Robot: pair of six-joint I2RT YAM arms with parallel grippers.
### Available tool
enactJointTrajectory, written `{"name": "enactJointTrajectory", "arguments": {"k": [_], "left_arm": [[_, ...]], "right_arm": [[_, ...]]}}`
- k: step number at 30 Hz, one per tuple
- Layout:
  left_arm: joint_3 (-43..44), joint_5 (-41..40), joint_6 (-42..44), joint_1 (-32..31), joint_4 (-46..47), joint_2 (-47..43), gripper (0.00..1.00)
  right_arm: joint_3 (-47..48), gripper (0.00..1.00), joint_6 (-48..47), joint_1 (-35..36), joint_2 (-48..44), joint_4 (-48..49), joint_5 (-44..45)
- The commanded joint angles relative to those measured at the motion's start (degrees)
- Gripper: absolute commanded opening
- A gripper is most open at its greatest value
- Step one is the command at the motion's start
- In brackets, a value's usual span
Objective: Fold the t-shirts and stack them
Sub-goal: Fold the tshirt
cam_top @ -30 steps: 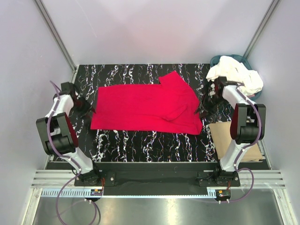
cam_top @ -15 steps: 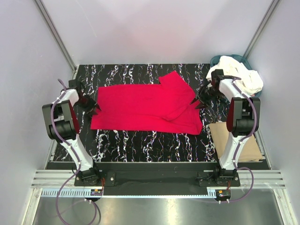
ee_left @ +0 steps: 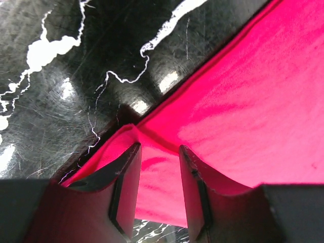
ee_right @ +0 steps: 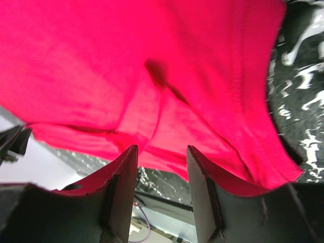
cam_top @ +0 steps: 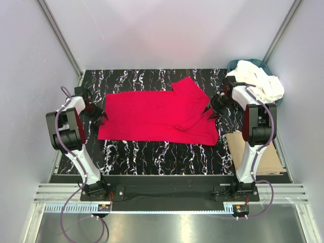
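1. We see the red t-shirt [cam_top: 159, 115] spread across the middle of the tabletop [cam_top: 152, 152].
2. The left gripper [ee_left: 159, 149] sits at the shirt's left edge, its fingers apart and the hem bunched up between them.
3. The right gripper [ee_right: 162, 152] sits at the shirt's right edge, its fingers apart against red cloth.
4. The cream-white t-shirts [cam_top: 255, 81] are heaped on the teal basket [cam_top: 234, 65] in the far right corner.

Bright, even overhead light; glare spots on the glossy table [ee_left: 50, 126]; wrist views blur close up
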Motion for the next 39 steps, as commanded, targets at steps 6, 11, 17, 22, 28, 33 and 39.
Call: {"name": "enactJointTrajectory", "arguments": {"k": [6, 11, 17, 22, 28, 33, 39], "left_arm": [[0.3, -2.3, -2.4, -0.2, 1.0, 1.9, 0.35], [0.6, -2.3, -1.7, -0.2, 1.1, 2.3, 0.2], [0.6, -1.9, -0.7, -0.4, 1.1, 2.1, 0.0], [0.3, -1.4, 0.0, -0.6, 1.1, 0.9, 0.0], [-0.1, -1.6, 0.7, -1.1, 1.0, -1.2, 0.0], [-0.4, -1.7, 1.0, -1.2, 1.0, -2.0, 0.0], [-0.9, -2.4, 1.0, -1.2, 1.0, -3.2, 0.0]], "right_arm": [[4.5, 0.5, 3.8, 1.6, 2.8, 1.3, 3.9], [7.5, 0.53, 4.4, 2.1, 4.3, 1.9, 4.1], [9.5, 0.53, 5.2, 2.2, 7.0, 2.2, 4.2], [9.2, 0.52, 3.4, 2.2, 8.3, 2.5, 4.7], [9.7, 0.47, 0.3, 2.1, 9.8, 3.1, 6.2], [10.1, 0.45, -0.9, 2.2, 10.3, 3.4, 6.1], [9.9, 0.41, -0.7, 2.4, 10.9, 3.9, 4.7]]}}
